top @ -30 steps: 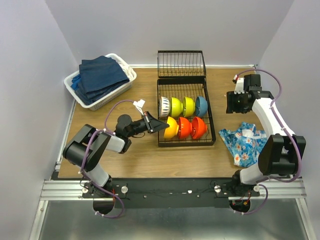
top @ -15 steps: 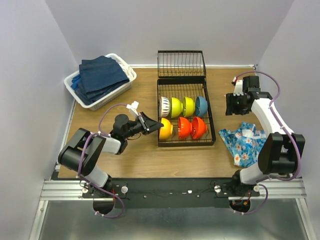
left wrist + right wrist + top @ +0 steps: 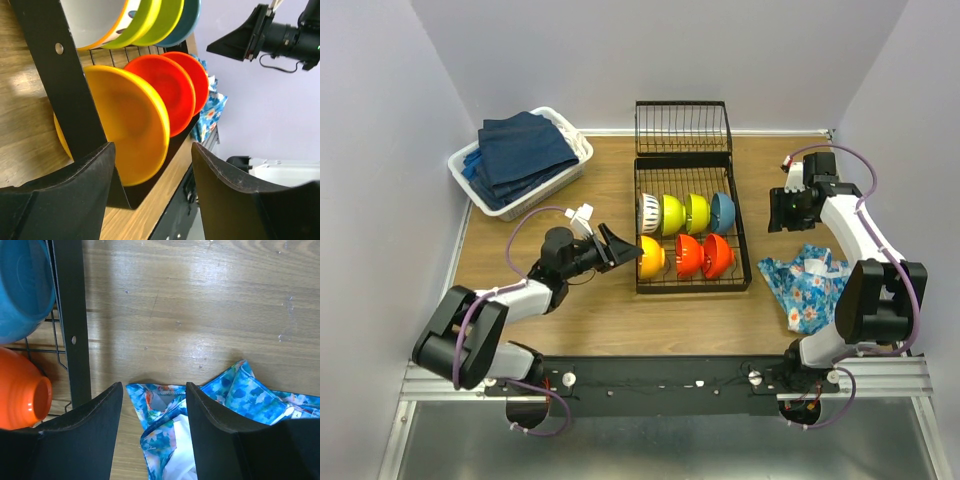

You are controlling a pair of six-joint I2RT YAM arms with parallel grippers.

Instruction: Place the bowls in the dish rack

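The black wire dish rack holds all the bowls on edge. Its back row has a white ribbed bowl, two lime-yellow bowls and a blue bowl. The front row has an orange-yellow bowl and two red-orange bowls. My left gripper is open just left of the rack. The left wrist view shows its jaws spread apart, with the orange-yellow bowl free beyond them. My right gripper is open and empty to the right of the rack.
A floral blue cloth lies crumpled at the right, and in the right wrist view the cloth sits below my right gripper. A white basket of navy towels stands at the back left. The rack's smaller hinged section stands behind it.
My left gripper has opened beside the orange-yellow bowl in the rack's front row and drawn back to the left. The right arm has barely moved.
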